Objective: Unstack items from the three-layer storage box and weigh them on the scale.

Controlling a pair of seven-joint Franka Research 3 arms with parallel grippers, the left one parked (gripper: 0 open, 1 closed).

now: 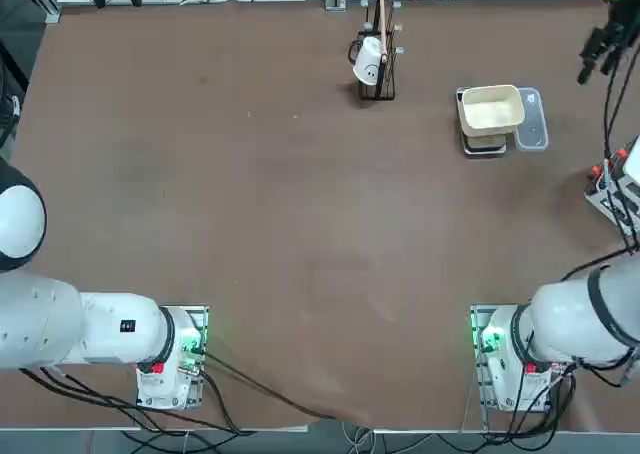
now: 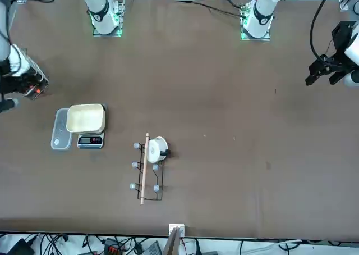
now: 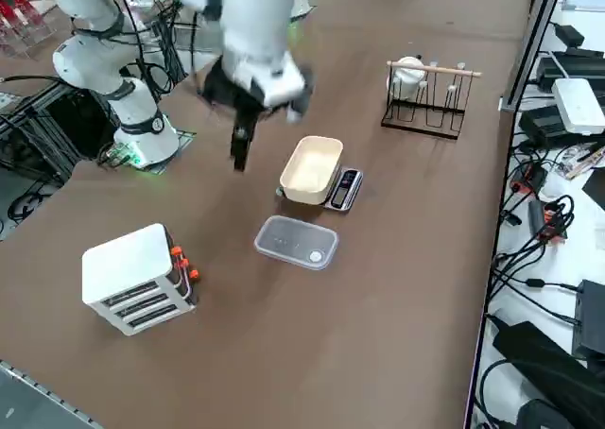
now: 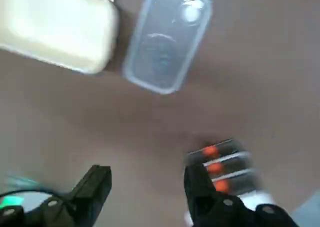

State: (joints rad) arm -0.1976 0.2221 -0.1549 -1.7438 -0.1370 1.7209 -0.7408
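The three-layer storage box (image 3: 137,278) is white with orange knobs and stands near the table's right edge; only its corner shows in the top view (image 1: 612,189). The scale (image 3: 345,188) carries a cream tray (image 3: 310,169) that looks bare. No items show in the tray in any view. My right gripper (image 3: 238,155) hangs high above the table, on the robot's side of the scale, pointing down. In the wrist view the gripper (image 4: 145,187) is open with nothing between its fingers, and the storage box (image 4: 225,162) lies below, beside one finger.
A clear plastic lid (image 3: 296,242) lies flat between the scale and the storage box. A black rack (image 3: 425,98) with a white cup stands at the far middle of the table. Cables and devices line the far edge.
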